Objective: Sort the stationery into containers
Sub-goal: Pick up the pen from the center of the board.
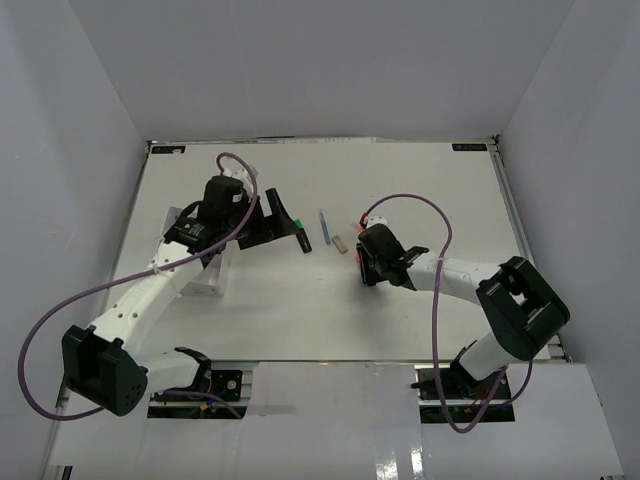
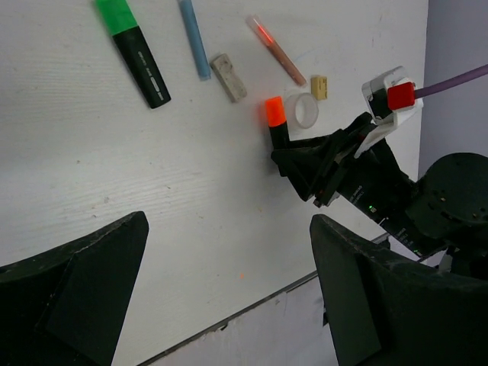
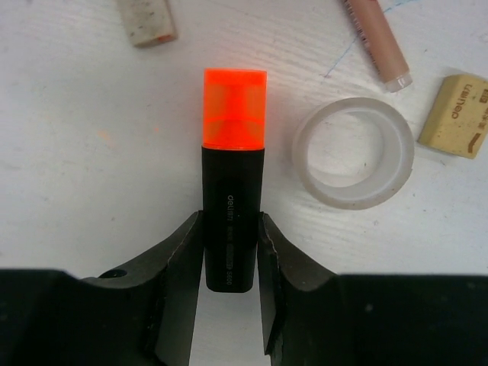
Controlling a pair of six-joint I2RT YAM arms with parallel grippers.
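My right gripper (image 3: 231, 229) is shut on the black body of the orange-capped highlighter (image 3: 232, 152), which lies flat on the table, both pads pressing its sides. Right beside it lie the clear tape roll (image 3: 313, 164), a tan block (image 3: 459, 105), a pink pen (image 3: 377, 42) and a grey block (image 3: 149, 19). In the left wrist view the green-capped highlighter (image 2: 137, 53) and a blue pen (image 2: 194, 38) lie farther left. My left gripper (image 2: 229, 229) hangs open above bare table with nothing between its fingers. The white tray (image 1: 205, 285) sits under the left arm.
The table's near edge (image 2: 229, 316) runs through the lower part of the left wrist view. Grey walls close in the table on three sides. The right arm's purple cable (image 1: 440, 215) loops over the table's right half.
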